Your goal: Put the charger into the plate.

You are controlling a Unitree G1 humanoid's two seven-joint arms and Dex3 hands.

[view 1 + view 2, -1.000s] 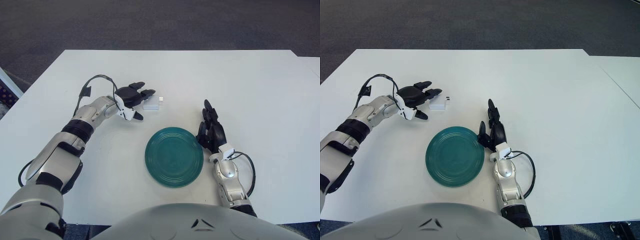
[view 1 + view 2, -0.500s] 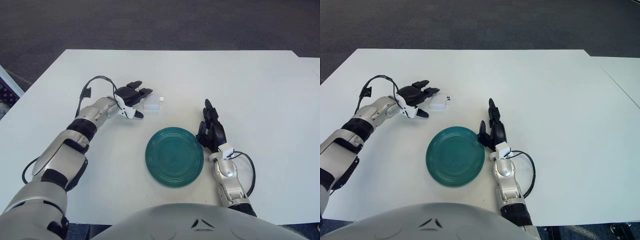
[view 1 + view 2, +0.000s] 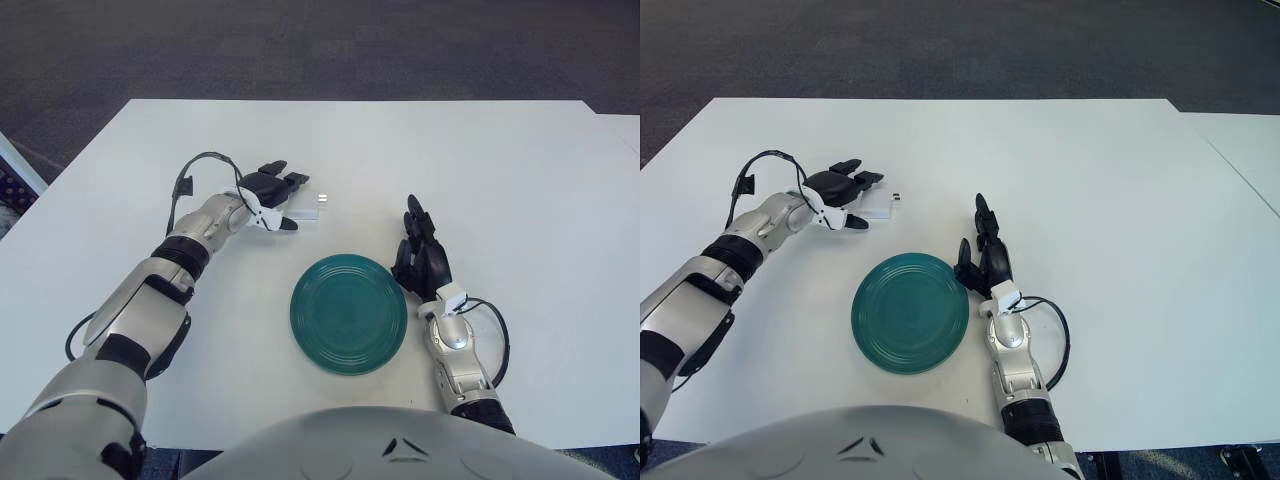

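Head-camera view of a white table (image 3: 520,180) with a green plate (image 3: 348,314) near its front edge, taken here as the landmark.

Charger (image 3: 305,211): a small white block with its metal prongs pointing toward the robot's right. It lies flat on the table, beyond the plate and slightly to the plate's left, well apart from the rim. Nothing lies in the plate.

Left robot hand (image 3: 270,195): placed beyond and left of the plate, directly at the charger's left end. Its dark fingers (image 3: 862,178) reach over the far side of the charger, and the black-tipped thumb (image 3: 283,222) extends along the near side, so the charger sits between them. The digits are partly spread. Whether they press on the charger cannot be told from either eye; the charger shows flat on the table, not lifted. A black cable (image 3: 195,165) loops above the left wrist.

Right robot hand (image 3: 420,257): shows just beside the plate's right rim, fingers extended and loosely together, pointing away from the robot. It holds nothing. A black cable (image 3: 495,340) loops beside its forearm, to the right of the plate.

Robot's torso (image 3: 400,445): the grey curved shape at the bottom edge, nearer than the plate.
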